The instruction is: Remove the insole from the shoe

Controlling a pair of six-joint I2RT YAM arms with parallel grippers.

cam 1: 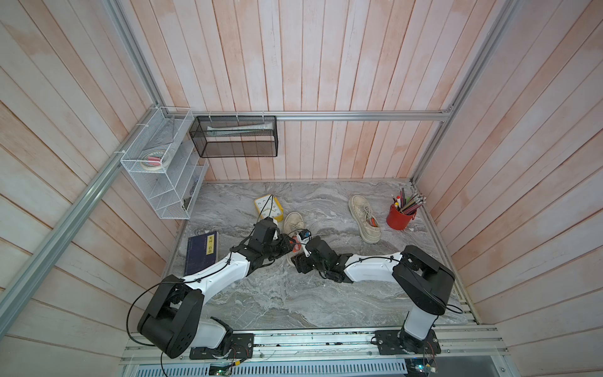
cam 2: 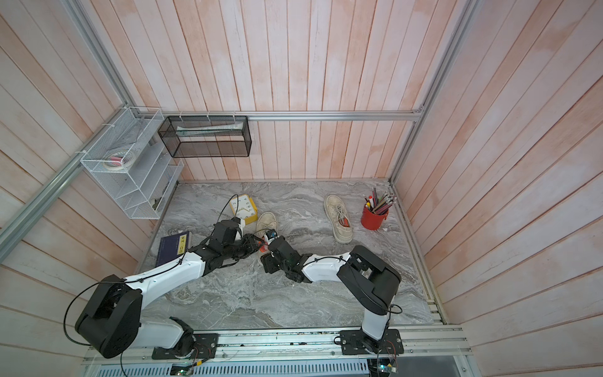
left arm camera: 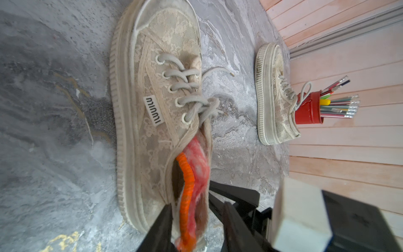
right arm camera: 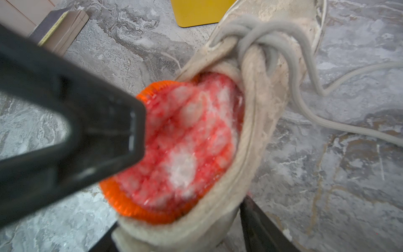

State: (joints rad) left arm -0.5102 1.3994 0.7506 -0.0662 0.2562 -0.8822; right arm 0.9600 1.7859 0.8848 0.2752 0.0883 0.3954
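The beige shoe [cam 1: 293, 222] lies about midway between the tabletop's [cam 1: 261, 293] side edges, toe toward the far edge. The right gripper [right arm camera: 181, 231] clasps its heel from 2 sides. The left gripper [left arm camera: 197, 207] straddles the orange-rimmed insole [right arm camera: 192, 141], which juts from the heel opening; whether it pinches, I cannot tell.

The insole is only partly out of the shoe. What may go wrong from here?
1. The front of the insole sits under the laces of the shoe, so it may catch and fold.
2. The left gripper meets only the fluffy heel end, so it may slip off.
3. If the right gripper at the heel loses hold, the shoe may drag along.
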